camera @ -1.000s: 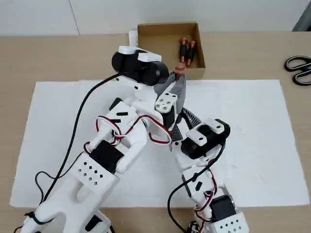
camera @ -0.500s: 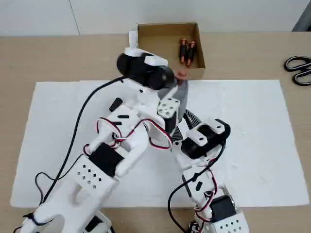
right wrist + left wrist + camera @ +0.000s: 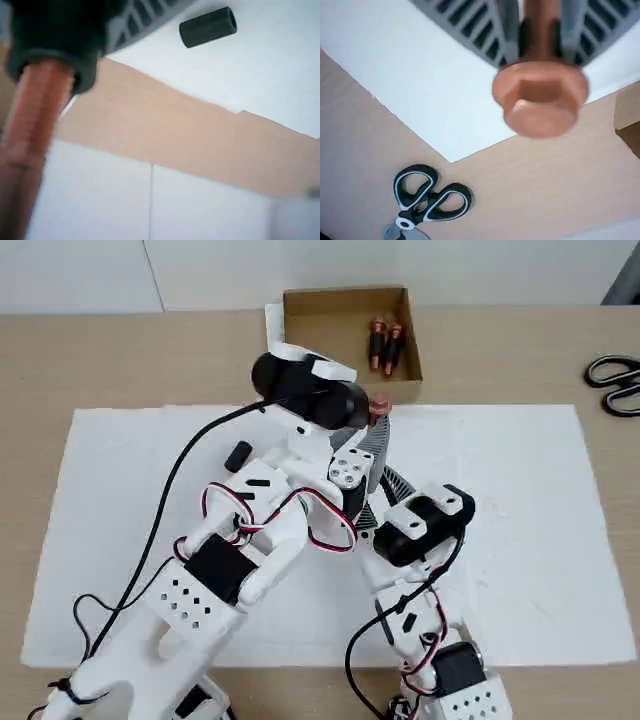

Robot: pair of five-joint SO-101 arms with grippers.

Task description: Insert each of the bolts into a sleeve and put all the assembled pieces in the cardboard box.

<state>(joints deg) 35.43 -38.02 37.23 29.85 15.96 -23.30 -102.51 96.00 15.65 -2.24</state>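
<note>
My left gripper (image 3: 377,430) is shut on a copper bolt (image 3: 540,95), whose hex head (image 3: 380,407) shows just short of the cardboard box (image 3: 300,315). The bolt's threaded end (image 3: 32,125) sticks out of a black sleeve (image 3: 50,45) in the right wrist view. My right gripper (image 3: 388,483) is shut on that sleeve, mostly hidden under the left arm. A loose black sleeve (image 3: 238,455) lies on the white mat (image 3: 520,500) left of both arms. Two assembled pieces (image 3: 385,345) lie in the box.
Black-handled scissors (image 3: 615,382) lie on the wooden table at the far right, off the mat. The left arm's body crosses the mat's left-centre. The mat's far right part is open.
The left arm's wrist has shifted right and a little toward the near edge, and the bolt head has moved back from the box's front wall. The right arm has held still.
</note>
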